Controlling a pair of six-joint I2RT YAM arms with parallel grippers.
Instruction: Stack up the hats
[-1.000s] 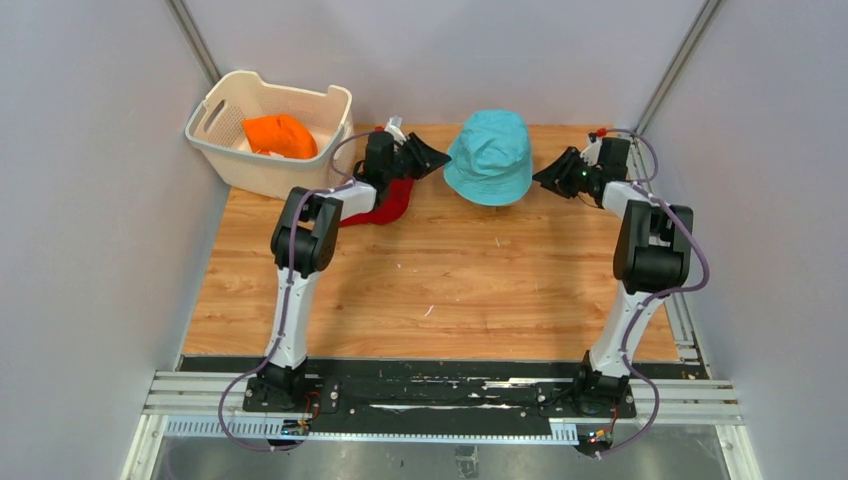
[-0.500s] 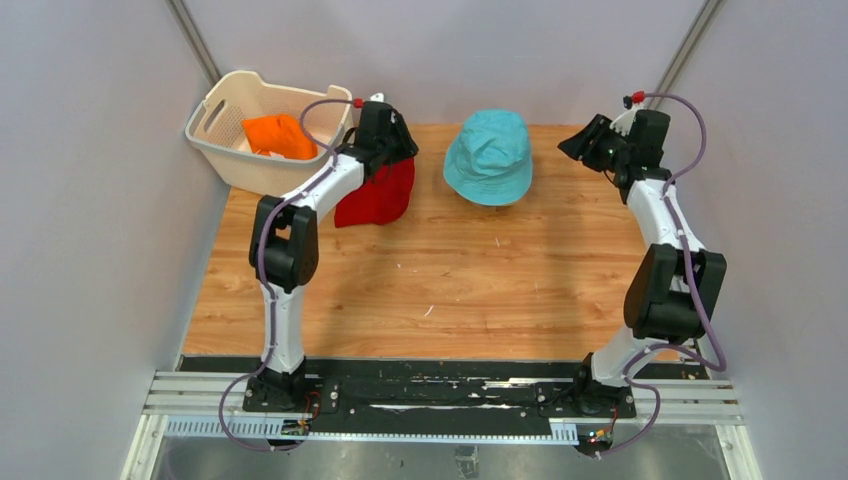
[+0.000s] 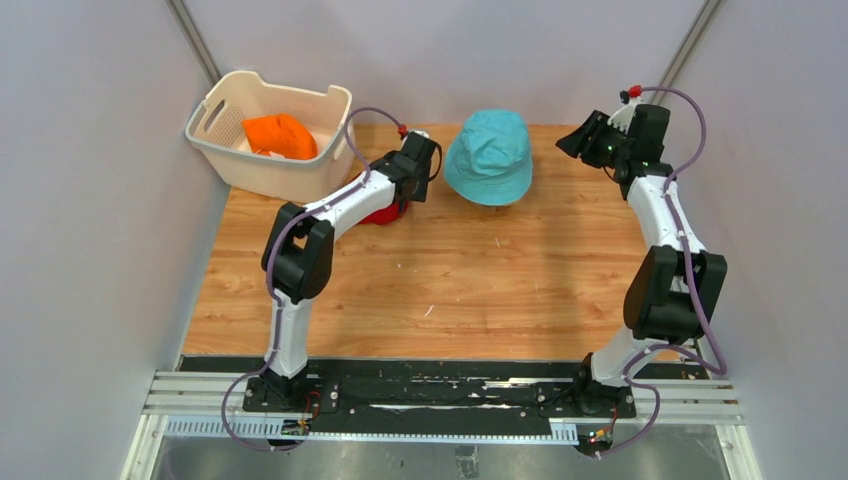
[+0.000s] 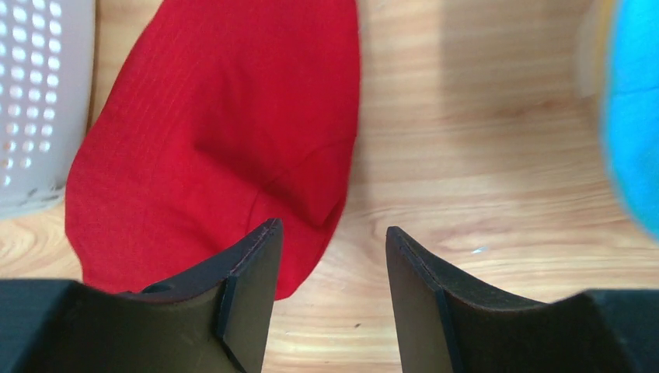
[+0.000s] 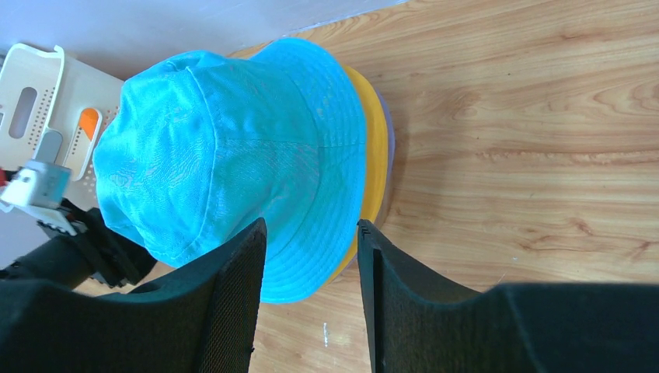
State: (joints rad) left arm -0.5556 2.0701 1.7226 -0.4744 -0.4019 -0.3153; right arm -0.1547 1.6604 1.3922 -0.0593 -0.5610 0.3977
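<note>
A teal hat [image 3: 488, 155] tops a stack at the back middle of the table. In the right wrist view the teal hat [image 5: 233, 155] covers a yellow hat [image 5: 374, 155], of which only the brim edge shows. A red hat [image 4: 210, 132] lies flat on the wood, mostly hidden by the left arm in the top view [image 3: 385, 212]. An orange hat [image 3: 280, 135] sits in the basket. My left gripper [image 4: 332, 233] hangs open over the red hat's right edge, holding nothing; in the top view the left gripper [image 3: 420, 172] is just left of the teal hat. My right gripper [image 5: 311, 229] is open and empty, right of the stack [image 3: 578, 140].
A white perforated basket [image 3: 300, 175] stands at the back left corner, close to the red hat, and its wall [image 4: 31, 93] shows in the left wrist view. Grey walls close in the table on three sides. Bare wood fills the front half of the table [image 3: 450, 290].
My left gripper drew back from the teal hat and opened wider; the red hat now lies flat under its arm. My right arm drew back from the teal hat, then held still.
</note>
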